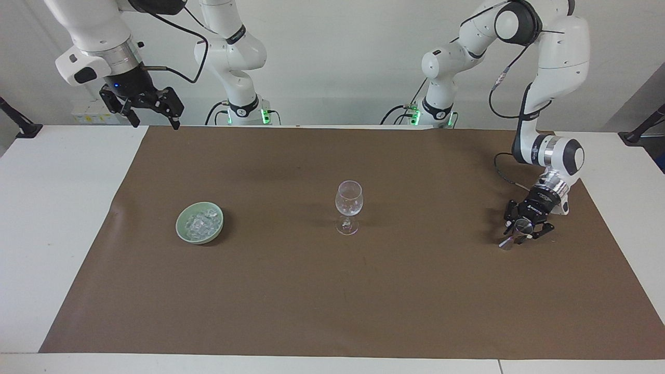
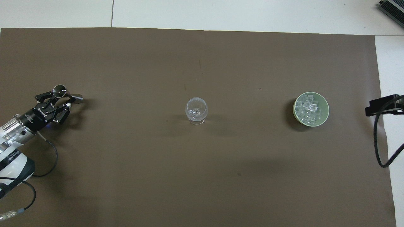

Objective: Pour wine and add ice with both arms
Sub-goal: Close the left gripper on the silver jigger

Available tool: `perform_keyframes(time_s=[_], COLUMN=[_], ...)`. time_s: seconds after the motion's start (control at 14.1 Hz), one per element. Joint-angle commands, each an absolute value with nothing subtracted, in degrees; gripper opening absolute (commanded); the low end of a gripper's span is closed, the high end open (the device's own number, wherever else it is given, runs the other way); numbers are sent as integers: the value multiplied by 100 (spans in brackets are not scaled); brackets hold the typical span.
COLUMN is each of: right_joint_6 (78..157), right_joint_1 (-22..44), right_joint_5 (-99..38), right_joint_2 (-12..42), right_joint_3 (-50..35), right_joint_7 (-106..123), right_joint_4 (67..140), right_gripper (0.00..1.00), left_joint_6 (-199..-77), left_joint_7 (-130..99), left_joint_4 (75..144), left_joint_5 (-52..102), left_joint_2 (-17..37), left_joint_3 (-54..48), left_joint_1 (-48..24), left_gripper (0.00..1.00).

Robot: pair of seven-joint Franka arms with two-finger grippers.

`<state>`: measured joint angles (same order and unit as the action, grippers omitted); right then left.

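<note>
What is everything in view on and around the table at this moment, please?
Mat: one, brown, covering most of the white table.
Wine glass: one, clear, upright at the mat's middle.
Bowl: one, pale green, toward the right arm's end.
Ice: one heap, clear cubes, in the bowl.
Metal measuring cup: one, silver, on the mat toward the left arm's end.
Left gripper: black, low around the measuring cup.
Right gripper: black, open, raised over the table's edge by the robots; that arm waits.
</note>
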<state>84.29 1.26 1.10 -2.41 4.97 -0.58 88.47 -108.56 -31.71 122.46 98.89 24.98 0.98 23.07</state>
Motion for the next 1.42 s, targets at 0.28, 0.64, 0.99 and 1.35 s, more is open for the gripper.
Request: perform_keyframes(time_s=[0.28, 0.64, 0.99, 1.35], right_joint_6=[8473, 8473, 8473, 8464], right_joint_1=[114, 114, 114, 114], right_joint_5=[53, 53, 53, 53], right_joint_2=[-360, -369, -360, -360], right_joint_3=[483, 483, 483, 483], right_joint_7=[-79, -79, -79, -79], right_joint_4=[8991, 8983, 8991, 8983], right_gripper=[100, 100, 100, 100], left_joint_6=[-10775, -10784, -10793, -10802], left_joint_7=[-3033, -2988, -2971, -2962], left_joint_4=[12208, 12208, 12217, 12208], left_joint_5=[10028, 10028, 10063, 10072], left_joint_2=[2549, 2549, 2549, 2549], left_joint_3=[105, 105, 105, 105], left_joint_1=[2312, 2285, 2268, 2268], left_gripper=[41, 39, 35, 29])
